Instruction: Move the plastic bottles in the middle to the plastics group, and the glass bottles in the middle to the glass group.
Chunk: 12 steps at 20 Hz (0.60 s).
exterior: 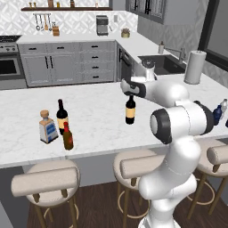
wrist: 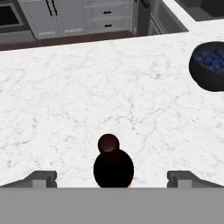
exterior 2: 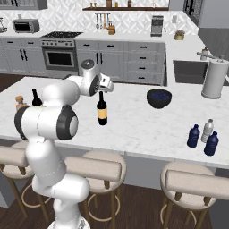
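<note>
Wine bottle (exterior: 130, 110): 1 tall dark glass item, upright mid-counter (exterior: 98, 116), directly beneath gripper (wrist: 112, 177), jaws spread wide, holding nothing. Likely heavy, rigid, slick, breakable, top-heavy; grasp neck below red cap

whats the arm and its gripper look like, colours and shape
The arm is glossy white with rounded, bulbous links and dark grey to black bands at the joints. No cables show. The gripper has a white hand body and two small dark grey finger tips.
</note>
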{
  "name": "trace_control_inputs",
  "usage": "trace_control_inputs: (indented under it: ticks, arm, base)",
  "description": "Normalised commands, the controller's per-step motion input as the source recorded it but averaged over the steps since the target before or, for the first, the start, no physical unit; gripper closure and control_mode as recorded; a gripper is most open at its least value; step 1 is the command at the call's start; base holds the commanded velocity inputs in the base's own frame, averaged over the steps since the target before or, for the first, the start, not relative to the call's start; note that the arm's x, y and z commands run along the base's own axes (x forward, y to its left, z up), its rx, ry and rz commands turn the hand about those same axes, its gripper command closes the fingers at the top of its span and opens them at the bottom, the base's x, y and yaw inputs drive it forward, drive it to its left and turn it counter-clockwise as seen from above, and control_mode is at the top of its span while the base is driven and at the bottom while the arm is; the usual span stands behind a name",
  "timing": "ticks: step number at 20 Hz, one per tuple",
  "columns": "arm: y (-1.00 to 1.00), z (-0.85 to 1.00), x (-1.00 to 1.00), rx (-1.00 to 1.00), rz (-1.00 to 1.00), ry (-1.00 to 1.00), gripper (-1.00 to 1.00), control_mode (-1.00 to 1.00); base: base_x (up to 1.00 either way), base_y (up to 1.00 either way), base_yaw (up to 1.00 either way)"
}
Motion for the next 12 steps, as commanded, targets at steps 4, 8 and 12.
trace_control_inputs:
  ticks: [4,8,12]
  arm:
    - [-0.03,-0.19,0.28,0.00,0.00,0.11,-1.00,-1.00]
    - [0.00,-0.16,0.29,0.00,0.02,0.14,-1.00,-1.00]
    - [0.00,-0.14,0.26,0.00,0.03,0.11,-1.00,-1.00]
  base:
    - [0.00,0.00,0.00]
    - [0.00,0.00,0.00]
    - [0.00,0.00,0.00]
